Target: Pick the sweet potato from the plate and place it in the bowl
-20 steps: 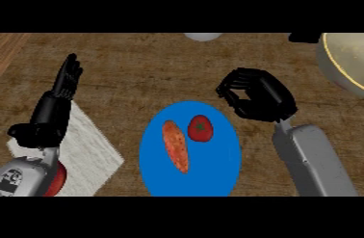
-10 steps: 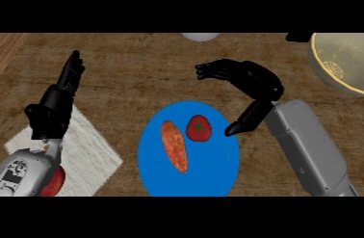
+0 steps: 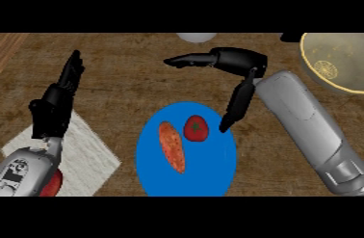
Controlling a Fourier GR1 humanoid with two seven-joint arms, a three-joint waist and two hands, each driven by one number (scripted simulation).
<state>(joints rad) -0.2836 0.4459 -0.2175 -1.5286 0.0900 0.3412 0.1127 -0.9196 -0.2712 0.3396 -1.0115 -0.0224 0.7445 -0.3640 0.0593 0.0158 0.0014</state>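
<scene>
Right hand (image 3: 238, 61) hovers released over the plate's (image 3: 206, 177) upper right rim. Its fingers stretch leftward and one digit points down just beside the tomato (image 3: 195, 128); it grasps nothing. One sweet potato (image 3: 171, 146) lies on the plate's left half, the single tomato near its upper right. One yellowish bowl (image 3: 344, 46) sits well up-right of the plate. One white cloth (image 3: 89, 152) lies left of the plate, where the left hand (image 3: 55, 104) rests open, fingers up.

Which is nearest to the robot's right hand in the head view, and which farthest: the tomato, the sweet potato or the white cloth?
From the right hand:
1. Tomato, on the plate, beside the thumb tip.
2. Sweet potato, left of the tomato.
3. White cloth, at the counter's far left.
</scene>
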